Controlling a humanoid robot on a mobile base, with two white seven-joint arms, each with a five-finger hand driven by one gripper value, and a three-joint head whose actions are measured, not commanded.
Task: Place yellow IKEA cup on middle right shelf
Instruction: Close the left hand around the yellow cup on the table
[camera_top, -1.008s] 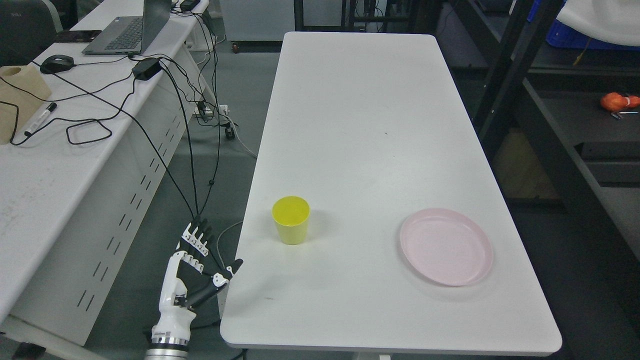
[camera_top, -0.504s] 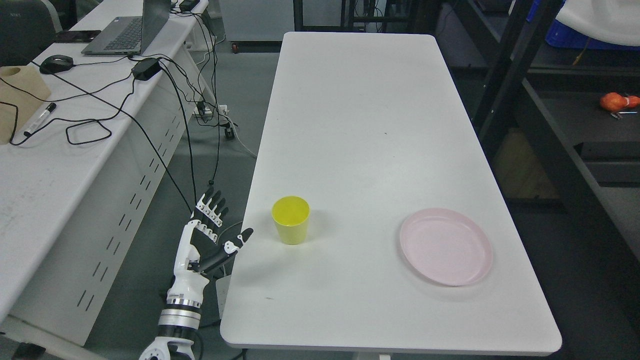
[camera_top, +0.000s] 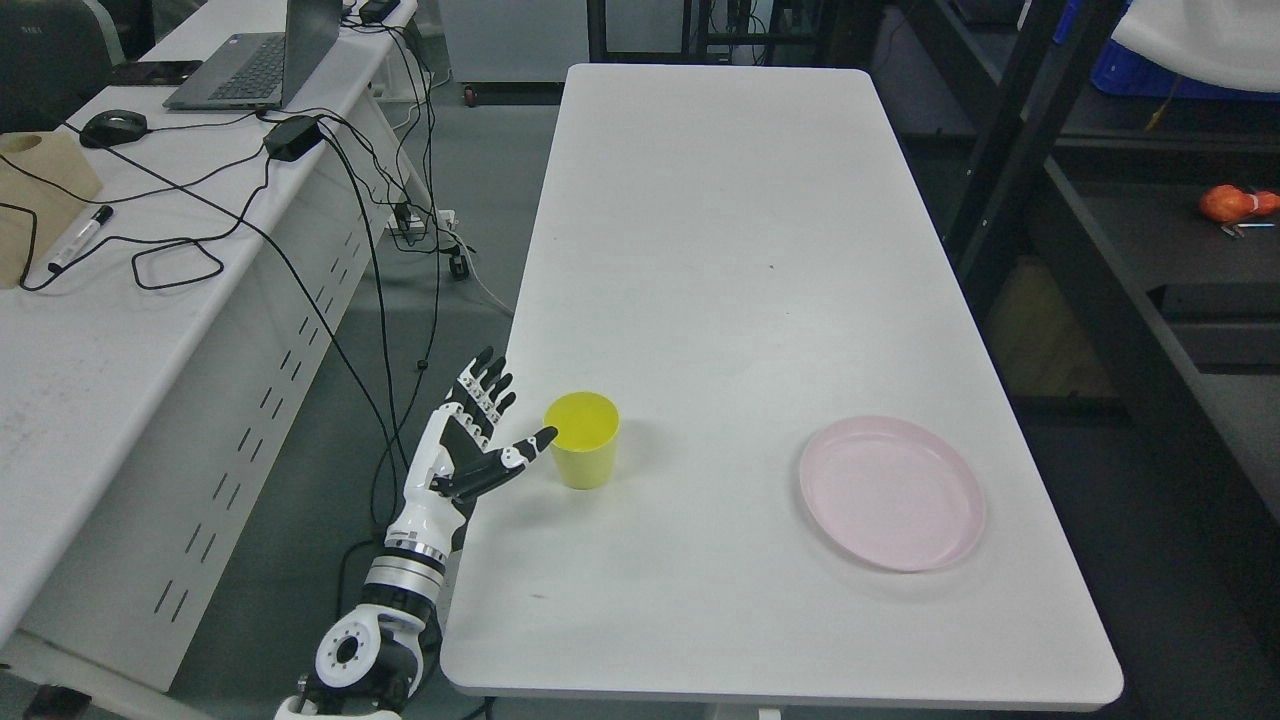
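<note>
Fingers (camera_top: 483, 385) of the left hand (camera_top: 465, 445) are spread straight and apart, the thumb stuck out sideways toward the yellow cup (camera_top: 582, 439); the hand holds nothing. The thumb tip sits just beside the cup's left wall, and whether it touches cannot be told. The hand hangs at the left edge of the white table (camera_top: 720, 250), its wrist and forearm rising from the lower left of the picture.

The cup stands upright on the table near that left edge, mouth up. Well apart from it, toward the right side of the same table, lies a pink plate (camera_top: 892, 493).

Left of the table, across a strip of grey floor, runs a white desk (camera_top: 70, 360) with a laptop (camera_top: 262, 55), a mouse (camera_top: 113, 127), a black power adapter (camera_top: 292, 137), a marker (camera_top: 81, 237) and black cables (camera_top: 375, 260) trailing down over its edge. Right of the table stands a dark shelf unit (camera_top: 1130, 250), with an orange thing (camera_top: 1237, 203) on one of its levels and a blue crate (camera_top: 1150, 75) higher up.
</note>
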